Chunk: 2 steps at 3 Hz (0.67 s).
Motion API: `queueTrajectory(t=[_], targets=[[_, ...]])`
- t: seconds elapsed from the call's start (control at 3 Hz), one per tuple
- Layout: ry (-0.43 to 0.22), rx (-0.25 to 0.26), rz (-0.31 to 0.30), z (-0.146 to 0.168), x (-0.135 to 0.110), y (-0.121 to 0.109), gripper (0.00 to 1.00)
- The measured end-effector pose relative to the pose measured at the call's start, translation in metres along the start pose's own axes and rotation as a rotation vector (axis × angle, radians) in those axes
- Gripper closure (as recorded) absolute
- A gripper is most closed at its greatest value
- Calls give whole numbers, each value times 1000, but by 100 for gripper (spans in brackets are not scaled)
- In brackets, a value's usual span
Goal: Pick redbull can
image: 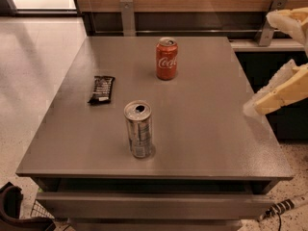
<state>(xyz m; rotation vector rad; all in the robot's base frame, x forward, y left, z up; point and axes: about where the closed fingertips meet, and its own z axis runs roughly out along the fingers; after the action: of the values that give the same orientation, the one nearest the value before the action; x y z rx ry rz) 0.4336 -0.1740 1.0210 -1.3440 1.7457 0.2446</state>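
Note:
The redbull can, slim and silver with its top opened, stands upright near the front middle of the grey table. My gripper reaches in from the right edge of the view, over the table's right side. Its two cream fingers are spread wide apart with nothing between them. It is well to the right of the can and does not touch it.
A red Coca-Cola can stands upright at the back middle of the table. A dark snack bar lies flat at the left. A wooden wall panel with metal brackets runs behind. A drawer front sits below the table's front edge.

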Motion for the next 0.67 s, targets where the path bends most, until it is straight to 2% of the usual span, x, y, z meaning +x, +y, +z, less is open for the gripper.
queueTrajectory(t=[0.33, 0.67], targets=[[-80, -39, 23, 21, -2, 13, 0], [-121, -60, 28, 27, -8, 21, 0]])
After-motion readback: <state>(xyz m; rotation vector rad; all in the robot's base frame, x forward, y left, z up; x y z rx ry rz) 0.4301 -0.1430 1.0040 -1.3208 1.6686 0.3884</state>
